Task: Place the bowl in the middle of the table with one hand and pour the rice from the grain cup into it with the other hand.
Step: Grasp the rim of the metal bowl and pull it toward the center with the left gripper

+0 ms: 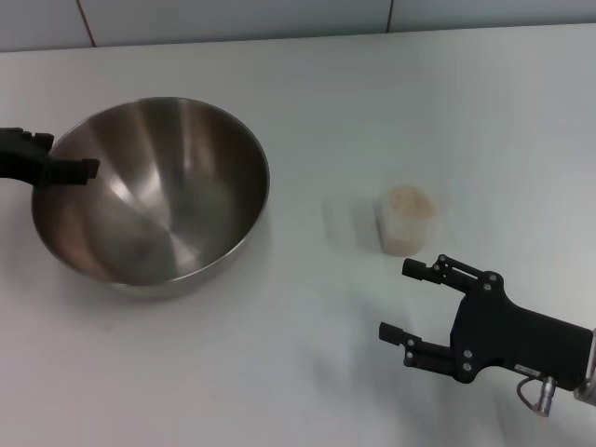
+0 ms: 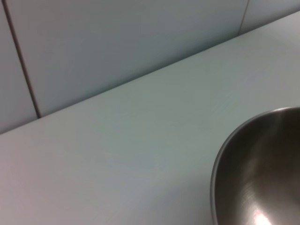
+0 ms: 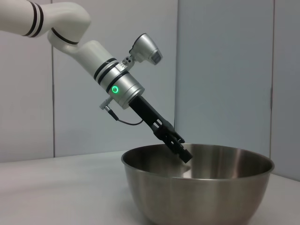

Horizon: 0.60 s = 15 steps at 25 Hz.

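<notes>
Gripped the bowl [image 1: 154,191] rim with left gripper [image 1: 58,160]; right gripper [image 1: 415,303] released near grain cup [image 1: 406,220]; might topple it, apparently.

Shiny steel bowl [image 1: 154,191]; seemingly plastic cup [image 1: 408,219]

White left arm [image 3: 70,33] with black bands, silver wrist with a green ring light, grey camera block and thin black cable, ending in a slim black left gripper [image 3: 180,149]; matte black right gripper [image 1: 414,303] with small screws and a metal plug.
</notes>
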Motion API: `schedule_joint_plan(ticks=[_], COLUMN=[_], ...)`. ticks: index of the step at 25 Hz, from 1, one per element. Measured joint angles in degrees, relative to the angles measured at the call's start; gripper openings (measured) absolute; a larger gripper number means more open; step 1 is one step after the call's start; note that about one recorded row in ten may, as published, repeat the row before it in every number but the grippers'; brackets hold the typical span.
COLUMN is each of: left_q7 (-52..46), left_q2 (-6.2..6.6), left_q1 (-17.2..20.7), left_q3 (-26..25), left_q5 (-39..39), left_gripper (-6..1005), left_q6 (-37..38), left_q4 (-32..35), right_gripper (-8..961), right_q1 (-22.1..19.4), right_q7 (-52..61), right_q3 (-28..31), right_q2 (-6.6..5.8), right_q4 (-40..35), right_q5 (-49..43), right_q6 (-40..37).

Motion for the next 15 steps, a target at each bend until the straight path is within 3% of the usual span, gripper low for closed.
schedule_joint_plan(ticks=[13,15], left_q7=[-5.29,-5.74], left_q2=[0.13,0.12], left_q1=[-0.42,-0.68], left_q3=[0.02,0.03], left_q5=[2.24,2.88], left_gripper=[737,664], left_q6=[0.14,0.09], left_q4=[0.85,0.82], right_gripper=[796,796], right_q1=[0.25,0.25], right_q7=[0.01,0.01], right_q3=[-0.08,-0.09], right_q2=[0.0,0.0], right_q4=[0.0,0.0], right_q5=[0.0,0.0], right_q6=[0.0,0.0])
